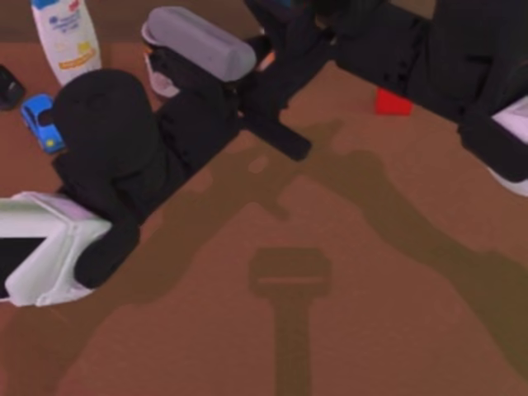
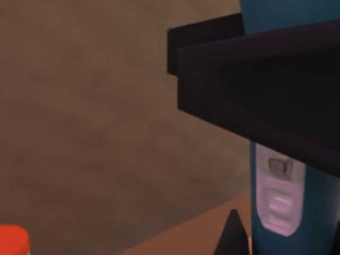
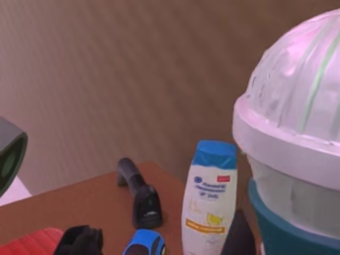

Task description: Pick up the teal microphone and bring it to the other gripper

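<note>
The teal microphone (image 2: 281, 212) stands upright in the left wrist view, its white switch patch facing the camera. My left gripper (image 2: 289, 241) is shut on the handle's lower part, one fingertip (image 2: 232, 234) against its side. My right gripper (image 3: 289, 239) is open and straddles the handle higher up. Its black fingers (image 2: 255, 90) pass in front of and behind the handle. In the right wrist view the white-grey head (image 3: 292, 117) looms close, with a thin gap between finger and teal handle. In the top view both arms meet at the top middle and hide the microphone.
A white shampoo bottle (image 1: 66, 37) and a blue toy car (image 1: 41, 122) stand at the far left, with a black scanner (image 3: 139, 196) beside them. A grey rounded object (image 1: 202, 41) lies by the left arm. A red block (image 1: 392, 102) sits at the right.
</note>
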